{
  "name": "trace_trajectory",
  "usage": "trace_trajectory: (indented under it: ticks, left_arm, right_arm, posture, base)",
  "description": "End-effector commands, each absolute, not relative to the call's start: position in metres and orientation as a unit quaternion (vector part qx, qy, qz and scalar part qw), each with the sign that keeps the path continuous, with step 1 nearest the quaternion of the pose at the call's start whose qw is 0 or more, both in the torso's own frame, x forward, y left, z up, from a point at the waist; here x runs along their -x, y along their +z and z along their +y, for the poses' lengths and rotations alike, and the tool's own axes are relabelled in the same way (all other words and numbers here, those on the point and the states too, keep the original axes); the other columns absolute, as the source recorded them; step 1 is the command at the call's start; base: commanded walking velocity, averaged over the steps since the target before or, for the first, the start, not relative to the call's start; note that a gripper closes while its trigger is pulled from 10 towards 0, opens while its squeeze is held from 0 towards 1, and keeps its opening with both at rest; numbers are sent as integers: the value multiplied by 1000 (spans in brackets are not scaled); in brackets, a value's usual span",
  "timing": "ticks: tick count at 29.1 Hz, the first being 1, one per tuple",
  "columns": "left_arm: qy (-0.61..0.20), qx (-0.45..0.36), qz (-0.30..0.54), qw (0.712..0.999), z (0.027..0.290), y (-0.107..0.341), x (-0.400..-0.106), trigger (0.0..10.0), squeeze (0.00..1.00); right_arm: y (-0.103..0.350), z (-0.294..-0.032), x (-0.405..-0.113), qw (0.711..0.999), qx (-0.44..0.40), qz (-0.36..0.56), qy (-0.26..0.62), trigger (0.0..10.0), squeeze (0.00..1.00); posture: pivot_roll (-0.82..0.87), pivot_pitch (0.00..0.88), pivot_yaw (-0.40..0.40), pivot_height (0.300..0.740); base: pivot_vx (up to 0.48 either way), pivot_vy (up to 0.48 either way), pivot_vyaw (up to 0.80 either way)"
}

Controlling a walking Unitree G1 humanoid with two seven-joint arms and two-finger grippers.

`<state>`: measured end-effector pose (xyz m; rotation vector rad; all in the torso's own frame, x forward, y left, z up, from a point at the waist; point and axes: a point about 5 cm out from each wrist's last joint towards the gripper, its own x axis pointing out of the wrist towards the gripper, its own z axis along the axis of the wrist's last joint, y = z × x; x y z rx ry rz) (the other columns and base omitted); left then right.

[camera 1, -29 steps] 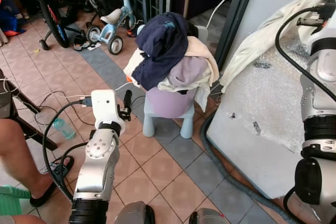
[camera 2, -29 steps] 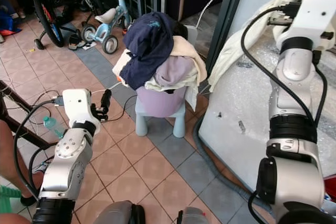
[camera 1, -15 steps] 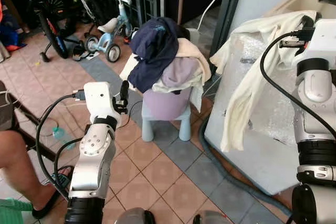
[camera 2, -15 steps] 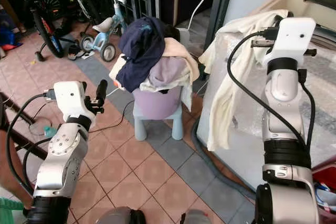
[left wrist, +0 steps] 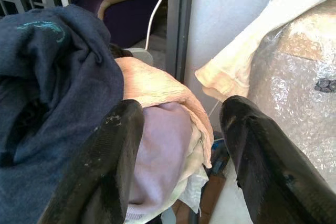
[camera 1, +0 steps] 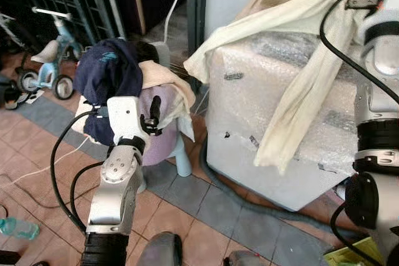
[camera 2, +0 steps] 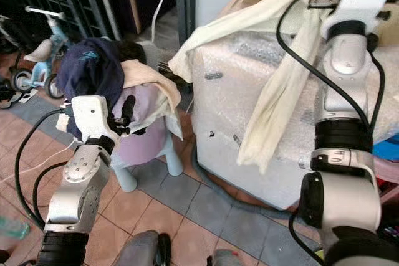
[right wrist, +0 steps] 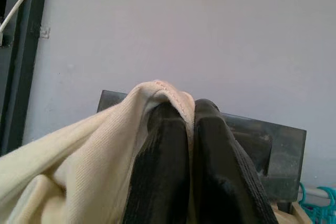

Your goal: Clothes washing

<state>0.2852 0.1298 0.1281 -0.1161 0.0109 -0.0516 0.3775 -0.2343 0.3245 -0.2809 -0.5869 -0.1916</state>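
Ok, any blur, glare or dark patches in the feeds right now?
Eye views sharp; sunlight glares off the bubble-wrapped white washing machine, doorway behind dark. Left wrist view: black fingers soft, navy garment in focus. Right wrist view: evenly lit, the near cream cloth slightly soft.

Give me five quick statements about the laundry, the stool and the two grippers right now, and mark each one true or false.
1. The right gripper is shut on the cream garment. True.
2. The cream garment lies flat on the floor tiles. False: it hangs from the raised gripper and drapes over the bubble-wrapped washing machine.
3. The left gripper is open, in front of the pile of clothes. True.
4. The navy garment is at the bottom of the pile. False: it lies on top, at the pile's left side.
5. The pile rests on a pale blue stool. True.
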Motion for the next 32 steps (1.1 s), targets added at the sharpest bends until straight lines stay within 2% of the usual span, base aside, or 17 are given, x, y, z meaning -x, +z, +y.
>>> trace_trajectory:
  ticks: [1,8,16,20,22,25,28,31,32]
  left_arm:
    - [-32,52,0,998,126,131,-285,10000,0]
    - [-40,48,6,998,125,128,-283,10000,0]
    - [-39,46,13,998,124,124,-280,10000,0]
    - [-37,47,20,998,121,121,-278,10000,0]
    - [-36,48,23,998,119,121,-277,10000,0]
    - [-36,48,24,998,119,121,-277,10000,0]
    - [-34,44,25,998,120,121,-277,10000,0]
    - [-33,41,25,998,120,120,-277,10000,0]
    - [-33,41,25,998,120,120,-277,10000,0]
  right_arm:
    - [331,-239,-380,941,140,-290,-101,10000,0]
    - [354,-237,-390,941,126,-296,-108,10000,0]
    - [374,-241,-394,940,123,-294,-122,10000,0]
    - [391,-251,-391,929,139,-301,-167,10000,0]
    - [401,-267,-386,918,135,-298,-222,10000,0]
    - [403,-275,-384,916,120,-294,-244,10000,0]
    - [394,-273,-390,936,98,-265,-208,10000,0]
    - [355,-258,-406,969,113,-174,-133,10000,0]
    - [355,-258,-406,969,113,-174,-133,10000,0]
  posture:
    - [-44,73,48,740]
    - [-32,67,42,740]
    - [-26,69,35,740]
    - [-24,66,34,740]
    - [-19,65,32,740]
    - [-17,64,32,740]
    - [-15,63,28,740]
    - [-14,62,24,740]
    - [-14,62,24,740]
  base:
    - [285,0,0]
    - [416,0,0]
    - [449,0,-770]
    - [66,0,-800]
    - [0,0,-800]
    - [0,0,-800]
    - [0,0,-800]
    - [0,0,0]
    - [0,0,0]
